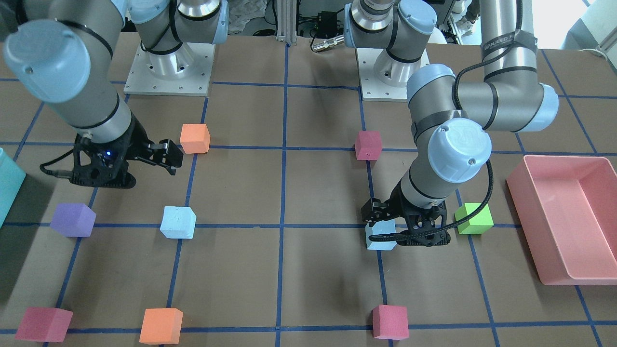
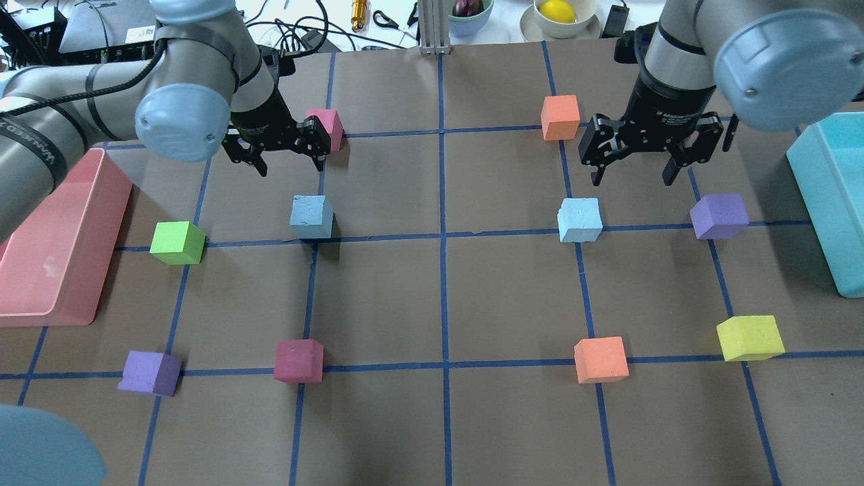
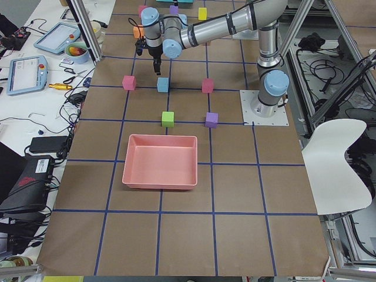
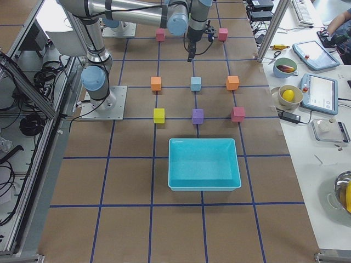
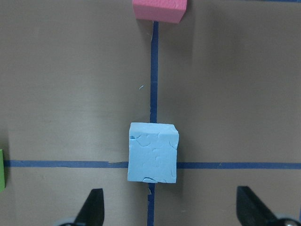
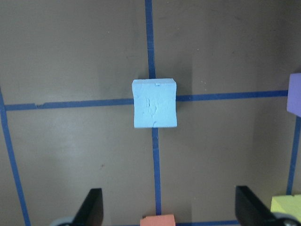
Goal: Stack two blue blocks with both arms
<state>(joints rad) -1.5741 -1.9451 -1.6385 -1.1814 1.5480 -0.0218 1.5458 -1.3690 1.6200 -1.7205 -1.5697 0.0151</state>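
Left pincer (image 2: 289,162), right pincer (image 2: 633,177) both wide, empty. Left blue block (image 2: 311,217), right blue block (image 2: 580,219) on tabletop (image 2: 445,297), one near each. I judge foam light, squashy: pinch opposite flat faces gently.

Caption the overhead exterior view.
Open left gripper above one blue block, open right gripper above the other blue block; neither grasped.

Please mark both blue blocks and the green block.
left blue block (image 2: 312,212), overhead exterior view, top face
right blue block (image 2: 579,214), overhead exterior view, top face
green block (image 2: 177,236), overhead exterior view, top face
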